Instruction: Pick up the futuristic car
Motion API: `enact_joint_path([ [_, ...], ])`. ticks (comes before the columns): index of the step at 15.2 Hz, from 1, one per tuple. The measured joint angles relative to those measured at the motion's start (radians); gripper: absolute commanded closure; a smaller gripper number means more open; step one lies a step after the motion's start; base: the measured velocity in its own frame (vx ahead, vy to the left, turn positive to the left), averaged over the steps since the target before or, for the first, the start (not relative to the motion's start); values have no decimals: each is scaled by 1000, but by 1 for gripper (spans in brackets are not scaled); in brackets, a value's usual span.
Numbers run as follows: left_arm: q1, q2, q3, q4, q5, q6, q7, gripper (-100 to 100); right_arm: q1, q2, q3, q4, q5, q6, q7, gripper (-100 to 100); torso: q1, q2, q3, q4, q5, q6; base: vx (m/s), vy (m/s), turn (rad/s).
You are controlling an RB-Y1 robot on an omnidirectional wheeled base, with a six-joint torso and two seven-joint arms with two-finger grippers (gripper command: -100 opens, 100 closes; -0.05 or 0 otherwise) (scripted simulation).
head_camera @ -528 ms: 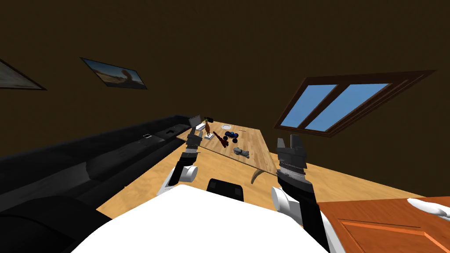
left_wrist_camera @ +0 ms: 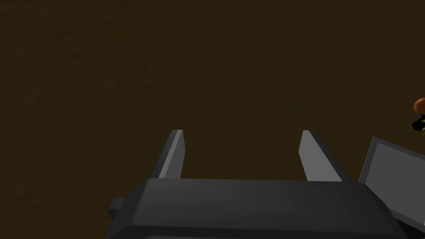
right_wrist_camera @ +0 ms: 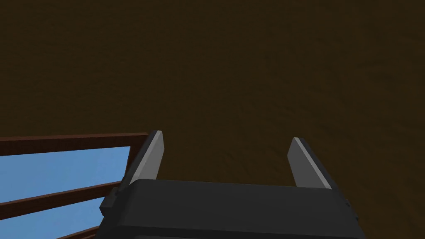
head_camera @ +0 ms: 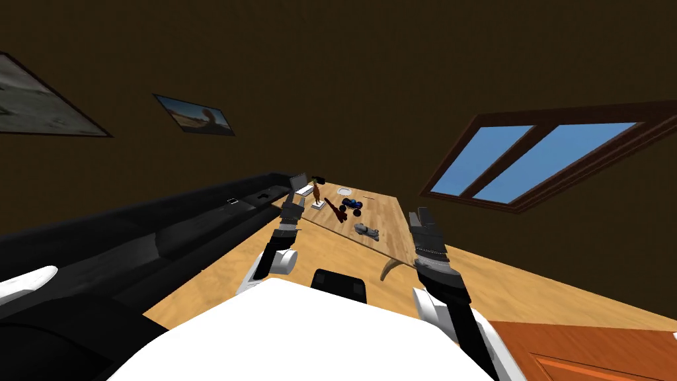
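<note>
Head view: the futuristic car (head_camera: 365, 231), a low grey thing too small to show detail, lies on the wooden table (head_camera: 390, 231) near the table's near edge. In the picture it sits between the left gripper (head_camera: 291, 207) and the right gripper (head_camera: 419, 218), apart from both; each arm is raised at its own side of the table. Farther along the table I count one blue toy car (head_camera: 351, 206) with black wheels, one dark red toy (head_camera: 335, 212), one orange figurine (head_camera: 317, 192) on a white base, one open laptop (head_camera: 299, 183), one white plate (head_camera: 345, 190) and one small black thing (head_camera: 319, 179) I cannot name. A black sofa (head_camera: 165, 231) runs along the table's left side. Two framed pictures (head_camera: 196, 114) hang on the dark wall, and one window (head_camera: 549, 159) with two panes is on the right.

Left wrist view: the two fingers (left_wrist_camera: 175, 154) stand wide apart with nothing between them, before the dark wall. Just beside them are the laptop's grey screen and the figurine's orange head, closer than the head view gives them.

Right wrist view: its two fingers (right_wrist_camera: 302, 162) are likewise spread wide and hold nothing.
</note>
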Motion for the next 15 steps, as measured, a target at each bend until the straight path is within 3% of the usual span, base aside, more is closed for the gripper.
enact_joint_path([
  [15,0,0,0,0,0,0,0,0,35,-250,-9,284,227,-89,25,-100,0,-1,0,0,0,0,10,12,191],
])
